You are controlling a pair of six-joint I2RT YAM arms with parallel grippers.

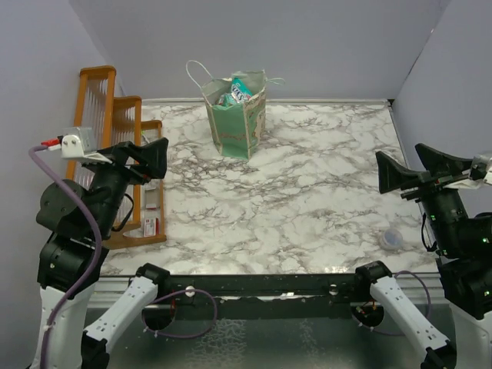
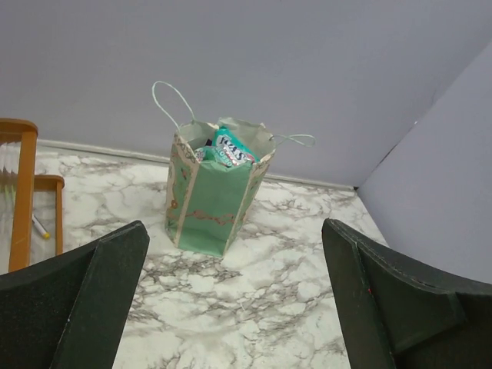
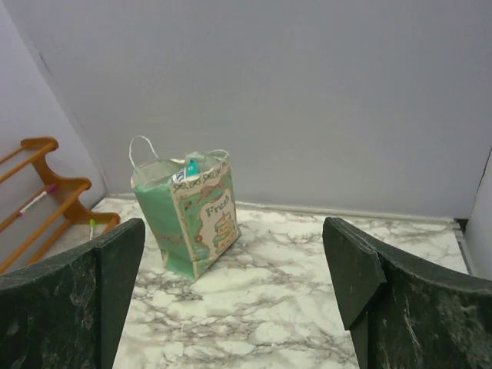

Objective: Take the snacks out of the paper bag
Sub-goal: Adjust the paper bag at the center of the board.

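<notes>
The mint-green paper bag stands upright at the back middle of the marble table, its mouth open and its string handles loose. A teal snack packet sticks up from its mouth among other packets that are mostly hidden. The bag and teal packet show in the left wrist view. In the right wrist view the bag shows its cream printed panel. My left gripper is open and empty at the left, well short of the bag. My right gripper is open and empty at the right edge.
An orange wooden rack stands along the left edge, with a small red-and-white box at its near end. A small round translucent disc lies near the front right. Grey walls close the back and sides.
</notes>
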